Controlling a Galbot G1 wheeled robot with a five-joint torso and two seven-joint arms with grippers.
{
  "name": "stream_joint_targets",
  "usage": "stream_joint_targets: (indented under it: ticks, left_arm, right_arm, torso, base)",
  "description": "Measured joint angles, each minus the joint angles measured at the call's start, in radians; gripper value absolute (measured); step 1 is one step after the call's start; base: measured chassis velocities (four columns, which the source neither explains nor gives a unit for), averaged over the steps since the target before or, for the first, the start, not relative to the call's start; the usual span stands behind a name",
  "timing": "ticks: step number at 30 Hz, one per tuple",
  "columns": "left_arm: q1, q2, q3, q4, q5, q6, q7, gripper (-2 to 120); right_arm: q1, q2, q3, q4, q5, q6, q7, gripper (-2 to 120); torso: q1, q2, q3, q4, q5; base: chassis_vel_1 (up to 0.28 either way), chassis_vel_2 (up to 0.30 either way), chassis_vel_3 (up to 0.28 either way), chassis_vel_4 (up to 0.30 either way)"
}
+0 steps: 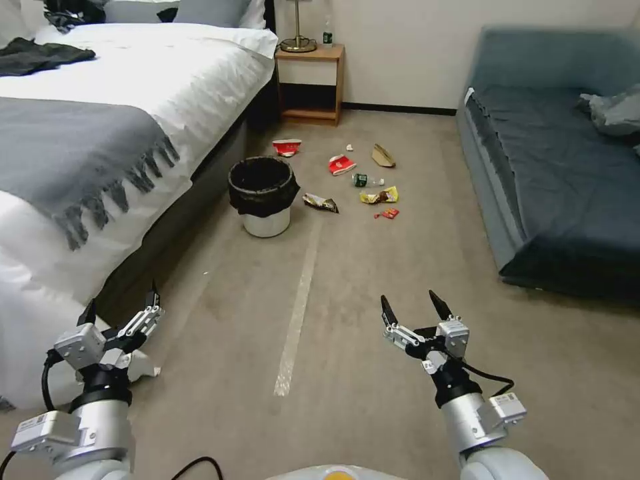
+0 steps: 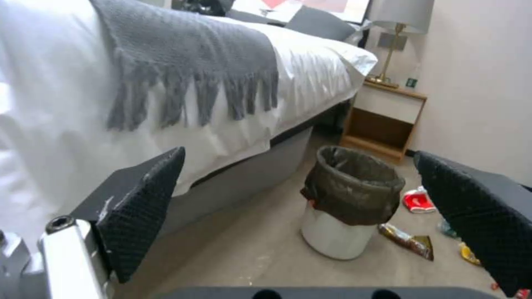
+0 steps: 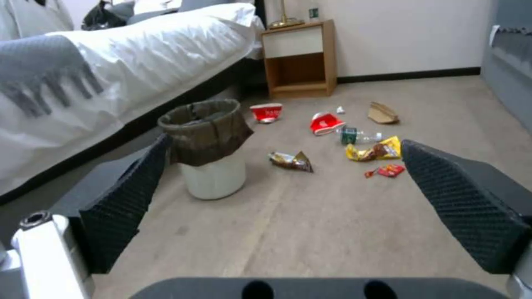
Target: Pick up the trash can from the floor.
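The trash can [image 1: 264,197], a small round white bin with a black liner folded over its rim, stands upright on the beige carpet floor [image 1: 373,320] beside the bed; it also appears as the trash can [image 2: 349,207] and the trash can [image 3: 208,149] in the wrist views. A pale tape strip [image 1: 298,307] runs along the floor toward it. My left gripper [image 1: 121,308] hovers open near the bed's corner, well short of the bin. My right gripper [image 1: 413,305] is open too, held low over the carpet, with nothing between its fingers.
A white bed [image 1: 120,133] with a grey fringed throw flanks the left. A dark blue sofa [image 1: 560,167] lines the right. Wrappers, red cups and a bottle [image 1: 360,180] litter the carpet beyond the bin. A wooden nightstand [image 1: 311,83] stands against the far wall.
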Motion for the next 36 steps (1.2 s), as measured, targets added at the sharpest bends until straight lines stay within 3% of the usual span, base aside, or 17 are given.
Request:
stream_joint_targets:
  ticks: [36]
  left_arm:
    - [-0.003,0.003,0.000,0.026,0.001,0.000,0.001,100]
  right_arm:
    - [0.001,0.006,0.000,-0.005,-0.011,-0.002,0.001,100]
  torso:
    - [0.000,0.000,0.000,0.0000,0.0000]
  base:
    - [-0.136,0.136,0.133,-0.137]
